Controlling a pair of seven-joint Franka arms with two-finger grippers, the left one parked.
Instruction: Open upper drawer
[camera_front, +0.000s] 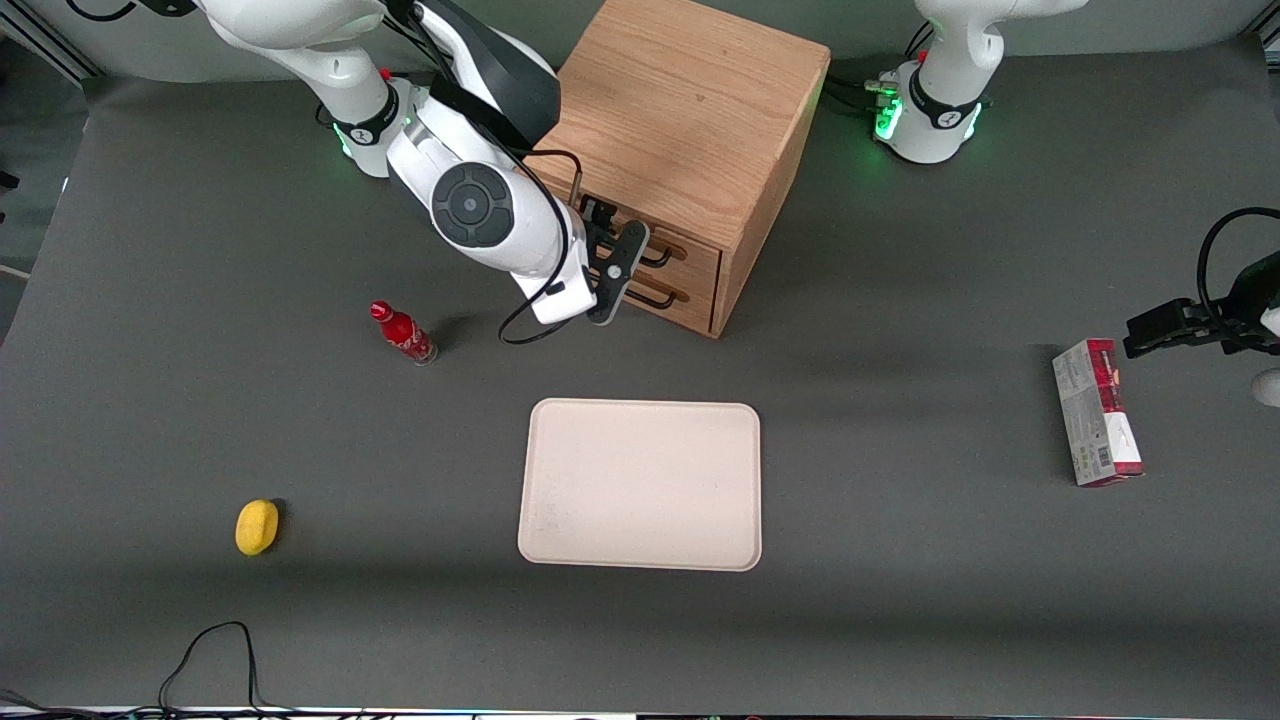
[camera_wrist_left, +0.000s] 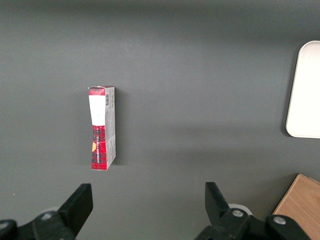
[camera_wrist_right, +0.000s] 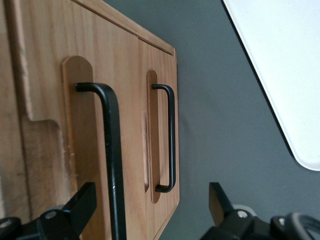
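The boxy wooden cabinet (camera_front: 690, 130) stands on the counter (camera_front: 900, 560), farther from the front camera than the cream tray (camera_front: 640, 485), its two drawer fronts angled toward the working arm's end. The upper drawer (camera_front: 690, 252) sits flush and closed, directly above the lower drawer (camera_front: 680, 300). The hand (camera_front: 612, 272) is stationed just in front of these fronts, level with the handles. In the wrist view its fingers (camera_wrist_right: 82, 205) are spread wide and grip nothing, and the nearer black wire handle (camera_wrist_right: 110, 160) runs between them. In my judgement that handle belongs to the upper drawer, and the straddling stance is there so the fingers can close on the thin wire before pulling; the pull has not begun. A red bottle (camera_front: 403, 333) stands near the arm and should be kept clear of.
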